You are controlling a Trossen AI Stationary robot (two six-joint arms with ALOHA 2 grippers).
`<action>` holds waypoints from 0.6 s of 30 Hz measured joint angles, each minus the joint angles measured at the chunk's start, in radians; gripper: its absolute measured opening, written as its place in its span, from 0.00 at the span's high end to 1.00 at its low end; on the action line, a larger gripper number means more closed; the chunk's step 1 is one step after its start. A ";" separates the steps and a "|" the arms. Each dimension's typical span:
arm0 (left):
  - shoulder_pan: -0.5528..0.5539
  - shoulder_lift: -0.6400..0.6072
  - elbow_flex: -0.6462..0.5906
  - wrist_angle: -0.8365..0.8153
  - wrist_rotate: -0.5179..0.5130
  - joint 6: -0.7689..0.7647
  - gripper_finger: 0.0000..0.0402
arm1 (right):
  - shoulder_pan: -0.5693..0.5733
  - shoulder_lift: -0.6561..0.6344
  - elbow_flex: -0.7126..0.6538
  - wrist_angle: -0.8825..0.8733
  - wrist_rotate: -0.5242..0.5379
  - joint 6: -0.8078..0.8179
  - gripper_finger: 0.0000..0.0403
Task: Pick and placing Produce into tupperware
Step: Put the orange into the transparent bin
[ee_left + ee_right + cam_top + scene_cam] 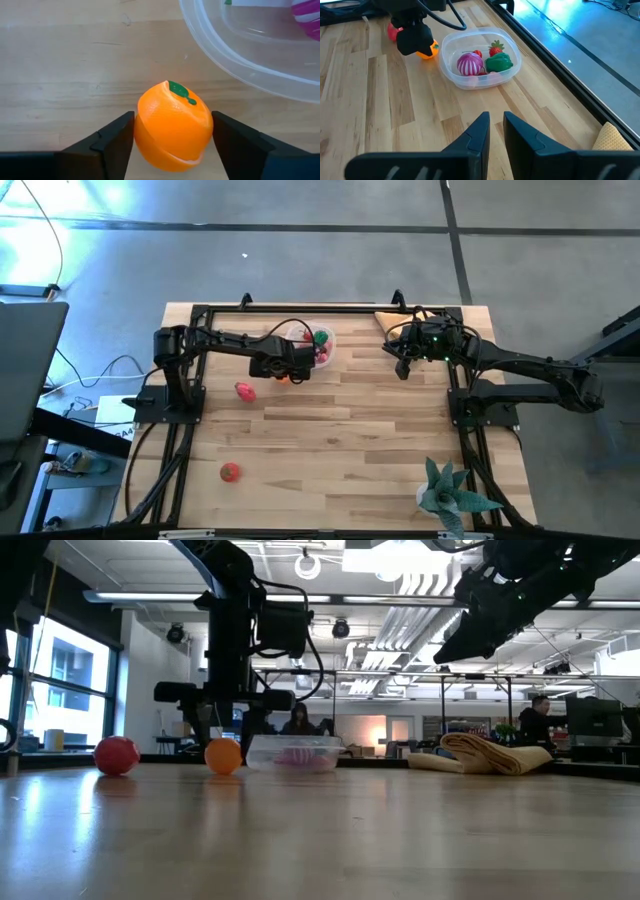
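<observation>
An orange toy fruit with a green leaf on top sits on the wooden table, just beside the clear tupperware. My left gripper stands over it, pointing down, with one finger on each side of the fruit. The tupperware holds a magenta onion, a green pepper and a red strawberry. My right gripper hovers at the table's far right, shut and with nothing in it, well apart from the container. My left gripper pinches the orange between its two fingers, which meet its opposite sides about halfway up. The fingers come from above, pointing down. The orange rests on the tabletop, its leaf up.
A pink piece of produce lies left of the orange and a red one near the front left. A folded tan cloth lies at the far right, and a teal spiky plant stands at the front right corner.
</observation>
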State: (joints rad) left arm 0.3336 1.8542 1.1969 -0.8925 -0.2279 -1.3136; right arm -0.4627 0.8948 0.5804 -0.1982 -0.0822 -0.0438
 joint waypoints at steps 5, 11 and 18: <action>0.000 0.000 0.000 -0.002 0.000 0.000 0.42 | 0.000 0.000 0.000 0.000 0.000 0.000 0.89; 0.000 -0.009 0.011 -0.026 0.004 -0.001 0.42 | 0.000 0.000 0.000 0.000 0.000 0.000 0.89; 0.000 -0.020 0.067 -0.090 0.005 0.000 0.43 | 0.000 0.000 0.000 0.000 0.000 0.000 0.89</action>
State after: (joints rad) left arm 0.3336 1.8339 1.2635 -0.9828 -0.2234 -1.3136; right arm -0.4629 0.8948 0.5804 -0.1982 -0.0822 -0.0441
